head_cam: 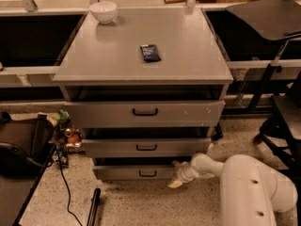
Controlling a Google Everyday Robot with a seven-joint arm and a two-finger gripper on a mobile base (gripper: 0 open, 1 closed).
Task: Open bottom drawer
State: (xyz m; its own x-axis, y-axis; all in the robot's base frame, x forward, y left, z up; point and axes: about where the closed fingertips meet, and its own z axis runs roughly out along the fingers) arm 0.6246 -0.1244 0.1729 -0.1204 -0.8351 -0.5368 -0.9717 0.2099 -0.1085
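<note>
A white bowl (103,11) sits at the 10 o'clock corner of the grey desk (188,60), with a dark packet (150,52) near its centre. At 6 o'clock, the bottom drawer (117,173) lies lowest of three, just above the floor. The gripper (177,179) is at the drawer's right end, about 5 o'clock. It is about half open and closing.

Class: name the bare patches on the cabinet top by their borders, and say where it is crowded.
Bare: the top right of the packet; the front strip before it; the left side in front of the bowl. Crowded: the bowl's back-left corner, and the right end of the bottom drawer, where the gripper sits.
</note>
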